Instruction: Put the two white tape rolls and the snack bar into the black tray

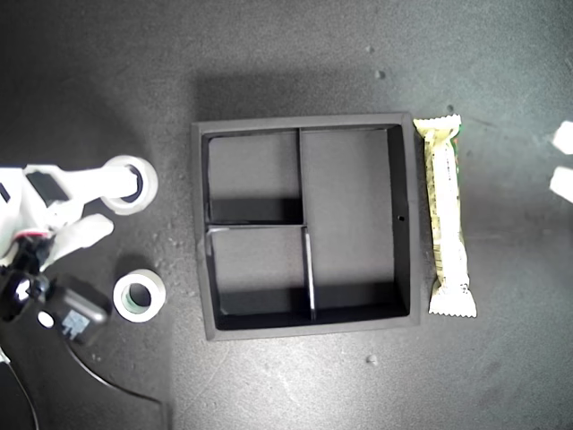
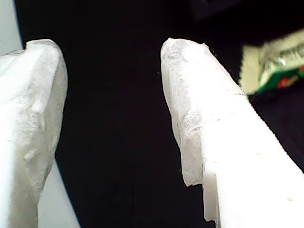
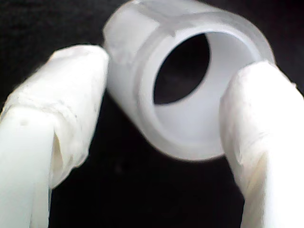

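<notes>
The black tray (image 1: 405, 215) sits mid-table with all three compartments empty. The snack bar (image 1: 447, 217) lies just outside the tray wall on the exterior view's right; its crimped end (image 2: 273, 66) shows in the first wrist view. My first gripper (image 1: 564, 159) (image 2: 114, 109) is open beyond the bar at the exterior view's right edge, holding nothing. The wider white tape roll (image 1: 134, 184) (image 3: 190, 95) is on the exterior view's left, between the fingers of my second gripper (image 1: 107, 204) (image 3: 164, 118), which touch both its sides. The smaller, greenish-cored tape roll (image 1: 139, 296) lies free nearby.
The second arm's white links and a black camera block (image 1: 76, 313) with cable crowd the exterior view's lower left, close to the smaller roll. The dark tabletop carries small specks of debris (image 1: 371, 359).
</notes>
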You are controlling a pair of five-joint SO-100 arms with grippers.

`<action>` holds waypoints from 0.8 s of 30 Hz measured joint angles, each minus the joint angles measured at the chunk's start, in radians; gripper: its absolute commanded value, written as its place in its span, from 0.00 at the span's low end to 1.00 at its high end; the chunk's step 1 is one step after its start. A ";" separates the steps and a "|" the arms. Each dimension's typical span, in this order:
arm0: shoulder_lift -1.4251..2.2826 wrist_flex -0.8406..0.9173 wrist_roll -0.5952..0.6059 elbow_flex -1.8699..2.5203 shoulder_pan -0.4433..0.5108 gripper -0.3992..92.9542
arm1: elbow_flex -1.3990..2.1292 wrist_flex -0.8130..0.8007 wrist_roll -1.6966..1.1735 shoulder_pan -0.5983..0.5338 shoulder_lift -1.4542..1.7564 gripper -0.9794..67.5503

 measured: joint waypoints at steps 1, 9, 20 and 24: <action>-0.002 0.000 -0.006 0.000 0.000 0.19 | -0.034 0.043 -0.018 -0.012 -0.043 0.23; -0.043 0.000 -0.021 0.000 0.002 0.19 | -0.074 0.123 -0.066 -0.094 -0.137 0.24; -0.196 -0.074 -0.026 0.000 0.000 0.16 | -0.173 0.196 -0.066 -0.155 -0.411 0.26; -0.275 -0.146 -0.020 0.000 -0.051 0.07 | -0.288 0.265 -0.066 -0.176 -0.617 0.29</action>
